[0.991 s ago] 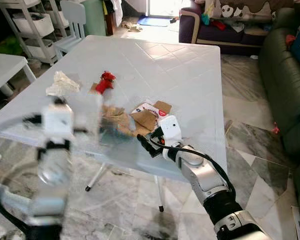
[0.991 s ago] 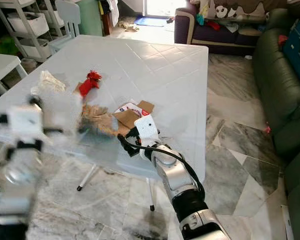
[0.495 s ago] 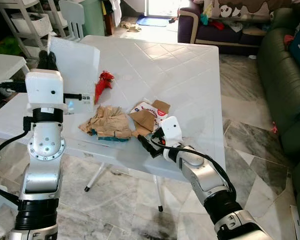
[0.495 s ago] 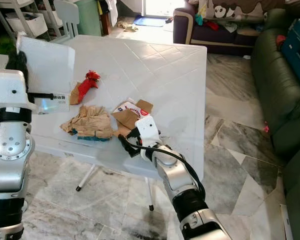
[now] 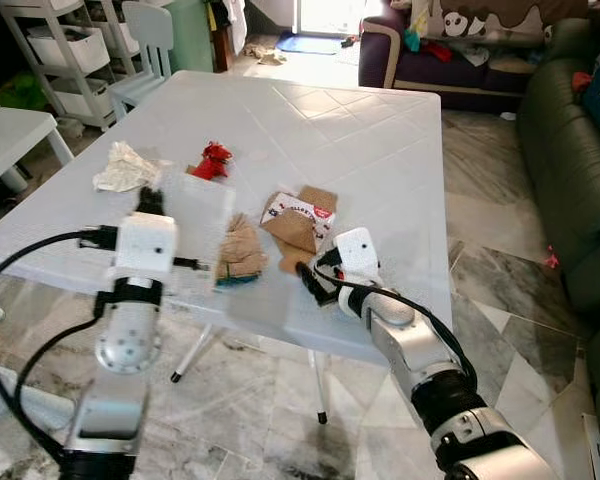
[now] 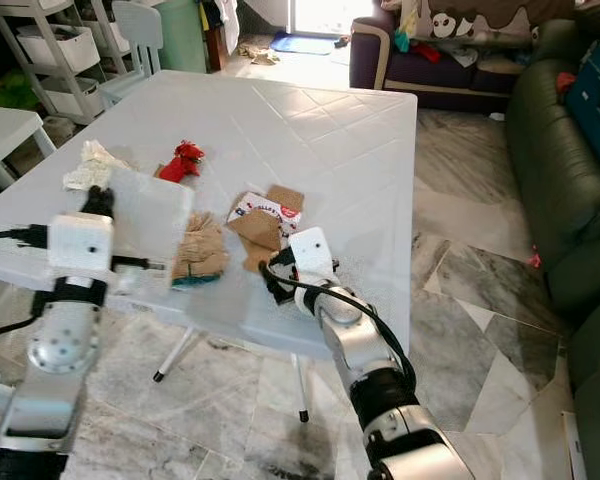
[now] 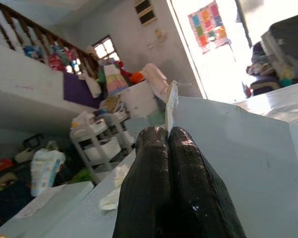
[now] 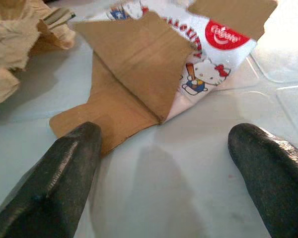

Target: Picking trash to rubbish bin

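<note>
The robot stands at the near edge of a white plastic worktop set on a marble floor. Its left gripper is raised over the near left part of the worktop, and its fingers are pressed tight together on the edge of a flat white sheet, which reaches out to the right of the gripper. Behind that sheet lies a crumpled brown paper bag with something blue under its near edge.

The right gripper sits low over the worktop near its front edge, its fingers spread wide and holding nothing. Just beyond them lies a torn cardboard carton, brown inside, with a white printed face showing a cartoon cat and a red round logo. One brown flap reaches close to the fingertip nearer the paper bag, and I cannot tell whether the two touch.

Farther back on the left of the worktop lie a red wrapper and a crumpled white paper, well apart from both grippers. A dark green sofa stands to the right of the worktop, and white shelving and a pale chair stand behind it on the left.
</note>
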Controlling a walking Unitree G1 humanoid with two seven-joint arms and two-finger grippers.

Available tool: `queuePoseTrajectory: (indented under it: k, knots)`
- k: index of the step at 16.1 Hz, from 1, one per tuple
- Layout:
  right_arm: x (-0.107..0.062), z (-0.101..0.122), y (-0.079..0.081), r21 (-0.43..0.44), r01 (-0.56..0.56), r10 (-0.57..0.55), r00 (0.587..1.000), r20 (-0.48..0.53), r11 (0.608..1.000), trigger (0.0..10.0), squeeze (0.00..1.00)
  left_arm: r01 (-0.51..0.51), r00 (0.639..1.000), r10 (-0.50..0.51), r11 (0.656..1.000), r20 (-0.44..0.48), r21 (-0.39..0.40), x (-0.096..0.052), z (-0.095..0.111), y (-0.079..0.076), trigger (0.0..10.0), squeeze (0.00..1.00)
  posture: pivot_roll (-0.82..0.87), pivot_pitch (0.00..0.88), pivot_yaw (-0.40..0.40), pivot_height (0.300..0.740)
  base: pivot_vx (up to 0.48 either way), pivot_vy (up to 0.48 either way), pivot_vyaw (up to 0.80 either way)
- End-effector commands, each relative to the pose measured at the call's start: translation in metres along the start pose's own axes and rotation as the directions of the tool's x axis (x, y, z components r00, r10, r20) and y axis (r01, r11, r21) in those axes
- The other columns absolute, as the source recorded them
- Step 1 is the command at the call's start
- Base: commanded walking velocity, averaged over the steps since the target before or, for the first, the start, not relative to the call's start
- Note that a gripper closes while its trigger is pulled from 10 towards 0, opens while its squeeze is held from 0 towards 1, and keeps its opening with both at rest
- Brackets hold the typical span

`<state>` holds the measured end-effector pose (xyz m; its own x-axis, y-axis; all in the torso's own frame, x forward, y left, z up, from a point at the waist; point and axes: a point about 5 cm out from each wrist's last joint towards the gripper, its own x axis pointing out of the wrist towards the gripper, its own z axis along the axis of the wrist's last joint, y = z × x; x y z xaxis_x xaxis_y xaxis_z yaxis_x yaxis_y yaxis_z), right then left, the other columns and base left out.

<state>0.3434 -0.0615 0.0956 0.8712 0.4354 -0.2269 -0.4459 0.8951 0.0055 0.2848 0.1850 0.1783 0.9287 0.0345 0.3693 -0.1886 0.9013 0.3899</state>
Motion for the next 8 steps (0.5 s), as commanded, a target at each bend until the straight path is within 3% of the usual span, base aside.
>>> queuePoseTrajectory:
  k: [1, 8]
  knots:
    - [0.000, -0.005, -0.004, 0.035, 0.030, -0.029, 0.999, -0.025, 0.999, 10.0, 0.00, 0.008, 1.000, -0.008, 1.000, 0.016, 0.007, 0.000, 0.005, 0.001, 0.0, 0.00, 0.06, 0.060, -0.015, 0.740, 0.000, 0.000, 0.00]
    - [0.002, 0.010, 0.013, 0.181, -0.098, 0.082, 0.992, 0.094, 0.979, 10.0, 0.00, 0.001, 1.000, -0.001, 1.000, 0.011, 0.003, 0.004, 0.004, 0.004, 0.0, 0.00, 0.06, 0.066, -0.011, 0.740, 0.000, 0.000, 0.00]
